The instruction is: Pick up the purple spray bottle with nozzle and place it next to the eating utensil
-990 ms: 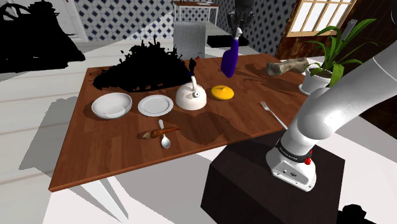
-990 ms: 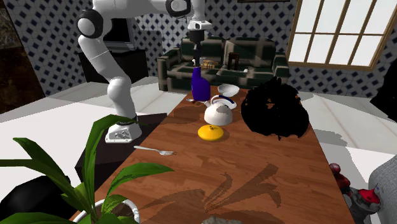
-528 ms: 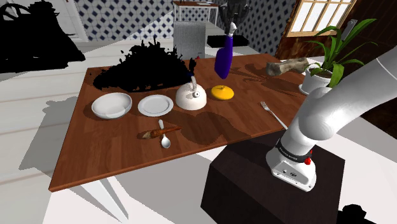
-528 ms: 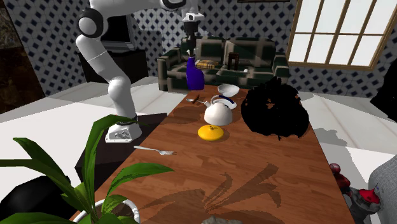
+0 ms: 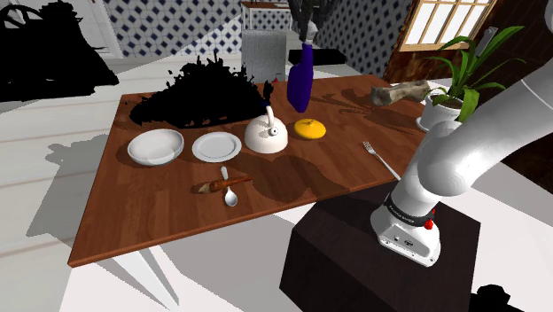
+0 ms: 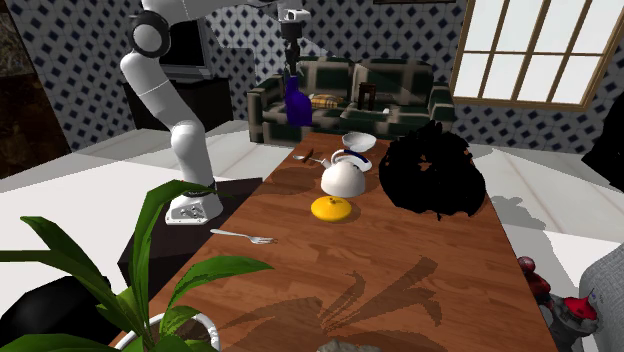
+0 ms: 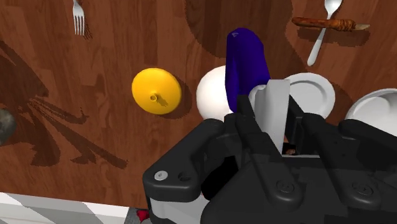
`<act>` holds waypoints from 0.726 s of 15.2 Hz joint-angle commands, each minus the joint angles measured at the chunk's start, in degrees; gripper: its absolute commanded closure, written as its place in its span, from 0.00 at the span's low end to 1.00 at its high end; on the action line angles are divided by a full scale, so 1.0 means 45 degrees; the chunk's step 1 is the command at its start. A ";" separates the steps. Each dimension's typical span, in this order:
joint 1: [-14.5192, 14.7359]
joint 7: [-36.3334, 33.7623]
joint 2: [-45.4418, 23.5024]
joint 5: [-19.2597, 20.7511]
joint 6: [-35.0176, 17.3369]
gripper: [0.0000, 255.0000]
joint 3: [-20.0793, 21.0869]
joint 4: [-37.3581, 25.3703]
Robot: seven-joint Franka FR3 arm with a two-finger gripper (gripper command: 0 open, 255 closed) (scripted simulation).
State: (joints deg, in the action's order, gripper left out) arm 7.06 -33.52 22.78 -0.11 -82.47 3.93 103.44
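Spray bottle [image 5: 299, 81]: deep purple, glossy, with a smooth rounded body narrowing to a slim neck and a white nozzle [image 7: 275, 107] on top. The gripper [image 5: 307, 28] is clamped at the nozzle end. Finger contact is hard to make out behind the black hand, but the bottle hangs clear of the table with nothing else bearing it.

Long axis is near vertical: nozzle up, base down, base leaning slightly to the shoulder view's left. The bottle is in the air over the stand-side half of the table [image 5: 159, 213], higher than the white domed teapot [image 5: 264, 135] and near a flat yellow-orange round piece [image 5: 310, 128].

Table is rectangular, dark reddish wood with visible grain. The fork [image 5: 381, 158] lies by the stand-side edge, well apart from the bottle. The spoon [image 5: 229, 193] touches a brown stick-like item [image 5: 221, 183], near a white plate [image 5: 216, 146] and bowl [image 5: 155, 146].

Room has diamond-patterned walls, a sofa [image 6: 350, 95], a paned window [image 6: 540, 50] and a potted plant [image 5: 456, 75]. A jagged black area [image 5: 199, 93] sits at the table's far side.
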 commanded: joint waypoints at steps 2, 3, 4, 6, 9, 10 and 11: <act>0.0264 -0.0944 -0.0311 -0.0200 0.0519 1.00 0.0660 -0.0823; 0.0348 -0.1257 -0.0452 -0.0255 0.0677 1.00 0.0882 -0.1123; 0.0431 -0.1573 -0.0609 -0.0304 0.0836 1.00 0.1107 -0.1441; 0.0599 -0.2219 -0.0972 -0.0380 0.1161 1.00 0.1562 -0.2132; 0.0764 -0.2795 -0.1149 -0.0454 0.1092 1.00 0.1965 -0.2246; 0.0768 -0.2782 -0.1055 -0.0471 0.0907 1.00 0.1957 -0.1968; 0.0773 -0.2770 -0.0960 -0.0488 0.0725 1.00 0.1950 -0.1693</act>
State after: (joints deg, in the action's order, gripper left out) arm 10.51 -45.89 18.33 -2.27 -78.49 12.65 94.98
